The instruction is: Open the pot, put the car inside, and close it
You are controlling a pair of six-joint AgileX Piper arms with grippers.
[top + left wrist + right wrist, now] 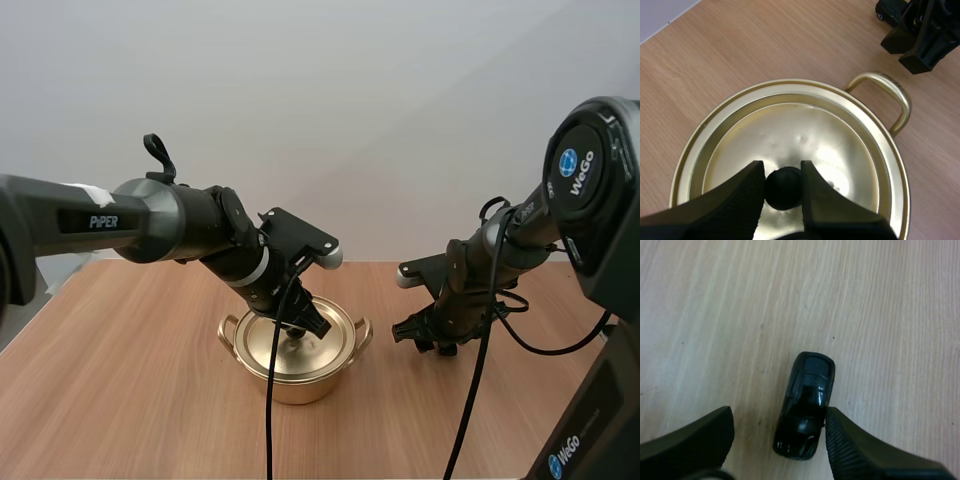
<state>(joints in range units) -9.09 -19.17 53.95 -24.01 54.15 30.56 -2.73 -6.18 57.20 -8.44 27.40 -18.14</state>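
While the left hand (782,171) pinches the lid knob (783,189), the right hand (780,416) hangs spread astride the car (806,405), whose length runs along the gap.

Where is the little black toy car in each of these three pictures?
High view: on the table under the right gripper, right of the pot; too dark to pick out from the fingers.
Left wrist view: car on the table beyond the pot's handle, beside the right gripper.
Right wrist view: car between the open right gripper's fingers, touching one.
Shared landmark: the right gripper.
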